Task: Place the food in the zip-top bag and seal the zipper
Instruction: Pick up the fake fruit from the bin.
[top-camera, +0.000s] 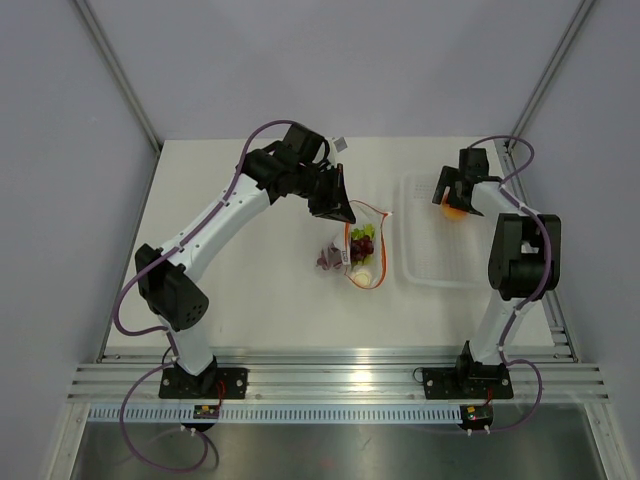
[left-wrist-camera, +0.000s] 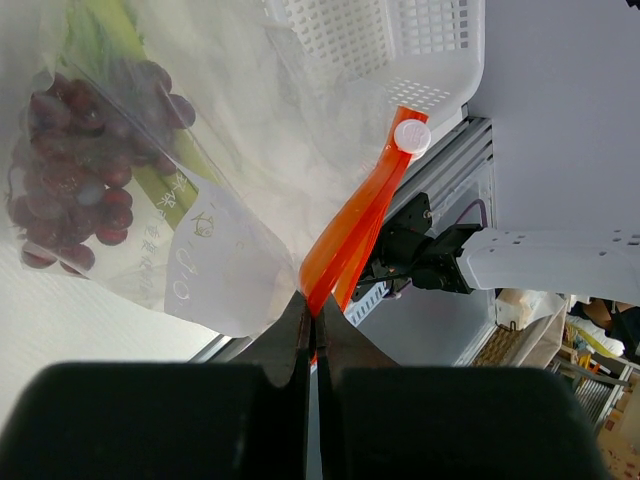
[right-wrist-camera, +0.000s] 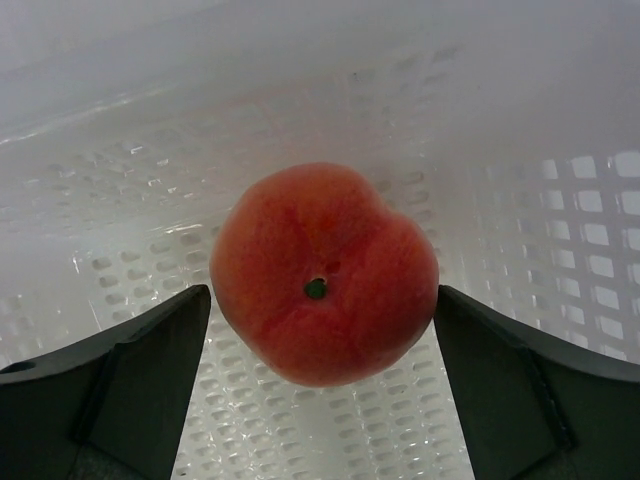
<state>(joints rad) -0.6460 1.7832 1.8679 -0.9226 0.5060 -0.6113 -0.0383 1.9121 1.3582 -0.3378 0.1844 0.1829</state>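
Observation:
The clear zip-top bag (top-camera: 366, 250) lies at the table's middle with its mouth open. Its orange-red zipper (left-wrist-camera: 365, 220) ends in a white slider (left-wrist-camera: 411, 136). My left gripper (left-wrist-camera: 312, 305) is shut on the zipper's end and holds that edge up. Dark red grapes (left-wrist-camera: 75, 190) and pale-green stalks (left-wrist-camera: 150, 185) show through the bag's plastic. A round orange-pink peach (right-wrist-camera: 322, 275) sits in the white tray (top-camera: 430, 272). My right gripper (right-wrist-camera: 322, 300) is open, with one finger (right-wrist-camera: 150, 360) close on either side of the peach.
The perforated tray (right-wrist-camera: 300, 120) stands on the right half of the table, just right of the bag. Grey walls and metal posts surround the table. The arm bases and a slotted rail (top-camera: 330, 380) run along the near edge.

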